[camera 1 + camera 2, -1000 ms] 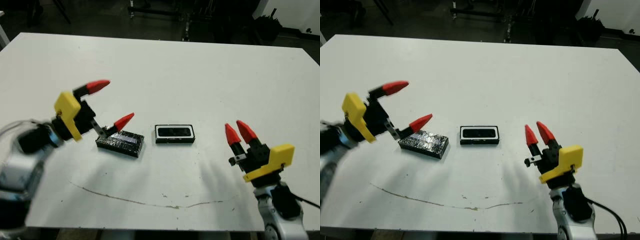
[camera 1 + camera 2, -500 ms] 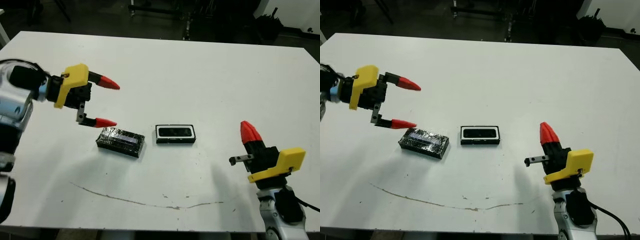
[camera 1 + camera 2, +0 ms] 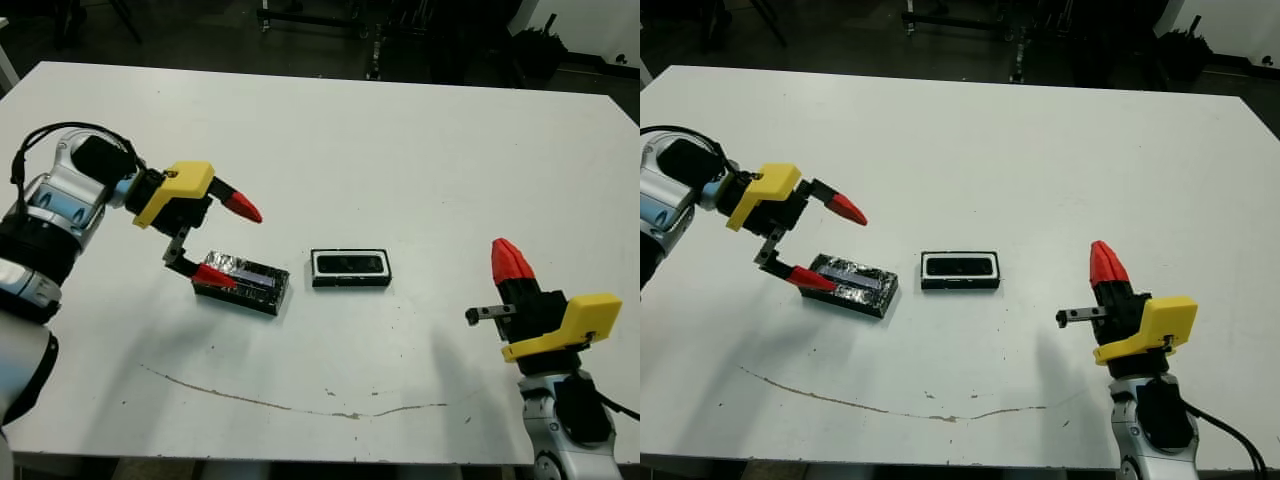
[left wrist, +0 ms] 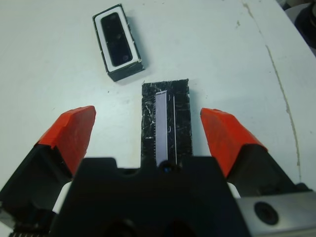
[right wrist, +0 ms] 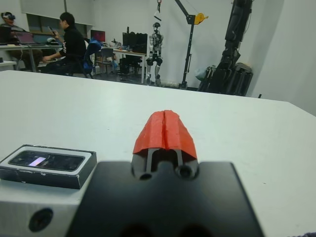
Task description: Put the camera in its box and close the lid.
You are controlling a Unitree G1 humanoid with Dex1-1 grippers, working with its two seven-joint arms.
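Nearest to me, my right claw (image 3: 510,262) points forward, about level, over the near right part of the white desk (image 3: 400,150), its two red tips pressed together into one point and holding nothing; its lower arm is cut off by the frame edge. A thin brownish line (image 3: 290,405) runs across the near desk surface. Further in, at mid-desk, the box (image 3: 350,268) lies flat, a shallow black tray with a white lining, and the camera (image 4: 117,38) sits inside it as a slim glossy black bar; from the head views its face is hard to make out against the dark interior. Just left of the box, apart from it, lies the lid (image 3: 242,282), a glossy black slab with crinkled wrap-like reflections and a pale stripe along its top. My left claw (image 3: 228,243) hangs over the lid's left end with its fingers spread wide, the lid lying in line between them in the wrist view; the lower tip overlaps the lid's edge, and I cannot tell whether it touches. Compared with half a second ago, the left claw has come down and rightward toward the lid, while box, lid and right claw are unchanged. Far beyond the desk, seated persons (image 5: 69,44) are visible at workstations.
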